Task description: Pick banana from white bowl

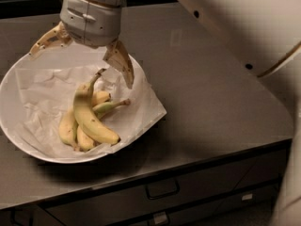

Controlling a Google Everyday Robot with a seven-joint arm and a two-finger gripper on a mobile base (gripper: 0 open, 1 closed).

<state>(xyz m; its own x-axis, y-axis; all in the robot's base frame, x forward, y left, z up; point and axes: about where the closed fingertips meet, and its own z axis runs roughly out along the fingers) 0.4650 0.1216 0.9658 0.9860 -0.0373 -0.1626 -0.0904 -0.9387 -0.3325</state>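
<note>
The white bowl [19, 135] lined with crumpled white paper sits at the left of the counter. In it lies the banana [89, 117], long and curved, with a dark stem pointing up toward the gripper, on top of shorter, paler bananas [68, 128]. My gripper [80, 65] hangs over the far part of the bowl, open and empty. One finger [121, 64] points down just right of the banana's stem. The other finger [47, 40] sticks out to the left over the bowl's rim.
The bowl stands on a dark grey counter [211, 93] with drawers [162, 189] below its front edge. My arm's white casing [244, 27] fills the upper right. The paper's corner [155, 112] hangs over the bowl's right rim.
</note>
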